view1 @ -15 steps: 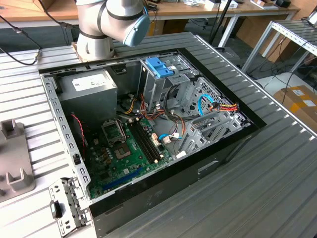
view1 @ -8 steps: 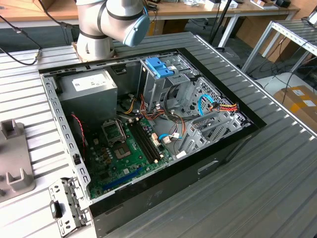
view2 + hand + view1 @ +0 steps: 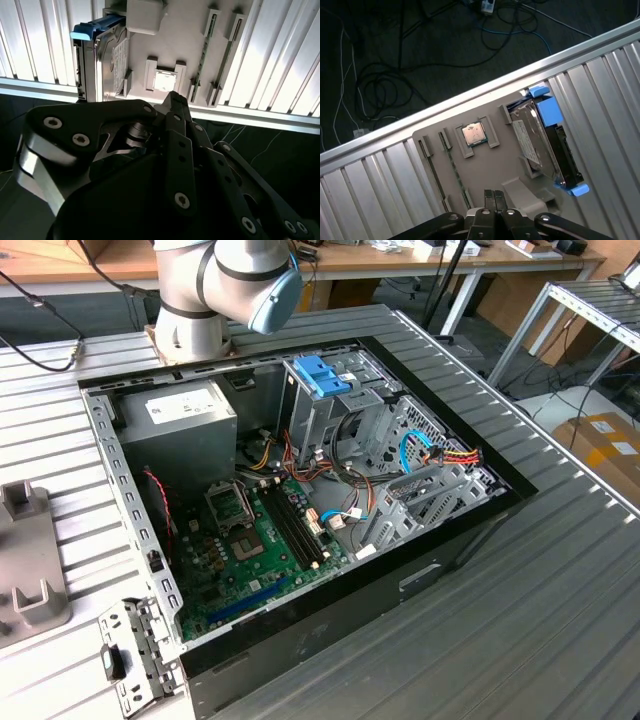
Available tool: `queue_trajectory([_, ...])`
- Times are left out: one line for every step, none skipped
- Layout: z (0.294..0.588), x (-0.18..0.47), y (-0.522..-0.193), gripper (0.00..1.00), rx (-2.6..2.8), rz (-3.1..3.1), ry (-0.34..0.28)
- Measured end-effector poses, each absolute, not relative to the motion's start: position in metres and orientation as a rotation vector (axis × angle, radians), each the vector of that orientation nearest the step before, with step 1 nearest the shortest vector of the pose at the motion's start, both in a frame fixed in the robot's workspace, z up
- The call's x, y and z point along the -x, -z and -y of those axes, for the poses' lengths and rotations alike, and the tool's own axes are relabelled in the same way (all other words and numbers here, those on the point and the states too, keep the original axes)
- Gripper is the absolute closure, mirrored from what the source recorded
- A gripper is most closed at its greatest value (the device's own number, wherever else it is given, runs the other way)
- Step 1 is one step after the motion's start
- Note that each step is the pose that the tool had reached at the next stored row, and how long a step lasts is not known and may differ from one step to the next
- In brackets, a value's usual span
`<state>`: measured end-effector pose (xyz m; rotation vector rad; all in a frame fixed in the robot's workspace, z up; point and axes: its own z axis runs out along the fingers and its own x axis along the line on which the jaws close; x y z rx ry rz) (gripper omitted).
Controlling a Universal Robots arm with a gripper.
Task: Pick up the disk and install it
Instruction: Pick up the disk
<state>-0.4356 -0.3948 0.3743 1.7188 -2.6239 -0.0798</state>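
Step in hand, by my reading: the approach for the pick, with nothing lifted yet. The disk (image 3: 543, 142) stands on edge in a slot of a grey holder (image 3: 485, 165) that lies on the slatted table (image 3: 520, 620). Its blue carrier tab shows at the exposed end in both wrist views. The gripper (image 3: 494, 196) hovers above the holder with its fingertips pressed together and nothing between them. It is near the disk but apart from it. A processor chip (image 3: 473, 134) sits in its own pocket of the holder, between the disk and two thin slots. Judgement: a grasp calls for the fingers to part, centre over the disk's upper edge and line up across its thin dimension. The open computer case (image 3: 110, 460) lies well apart, with the blue bracket (image 3: 325, 375) on its drive cage toward the far side. Hard to make out: how far above the holder the gripper is, how deep the disk sits in its slot, and which bay would receive it. A grey fixture (image 3: 30, 570) is cut off at the exterior view's left; I cannot tell whether it is this holder.
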Motion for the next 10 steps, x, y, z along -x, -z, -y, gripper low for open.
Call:
queue_trajectory([0.3948,0.4356,-0.3744,0.89,-1.723,2.621,0.08])
queue_trajectory([0.3948,0.4355,-0.3743,0.89,-1.726,2.619,0.08])
queue_trajectory([0.3949,0.4355,-0.3743,0.89,-1.729,2.617,0.08])
queue_trajectory([0.3949,0.4355,-0.3743,0.89,-1.735,2.613,0.08])
queue_trajectory([0.3948,0.4355,-0.3743,0.89,-1.742,2.608,0.08])
queue_trajectory([0.3949,0.4355,-0.3743,0.89,-1.746,2.605,0.08])
queue_trajectory([0.3949,0.4355,-0.3743,0.89,-1.749,2.603,0.08])
queue_trajectory([0.3948,0.4356,-0.3743,0.89,-1.754,2.6,0.08])
queue_trajectory([0.3949,0.4355,-0.3744,0.89,-1.757,2.597,0.08])
queue_trajectory([0.3948,0.4355,-0.3743,0.89,-1.763,2.593,0.08])
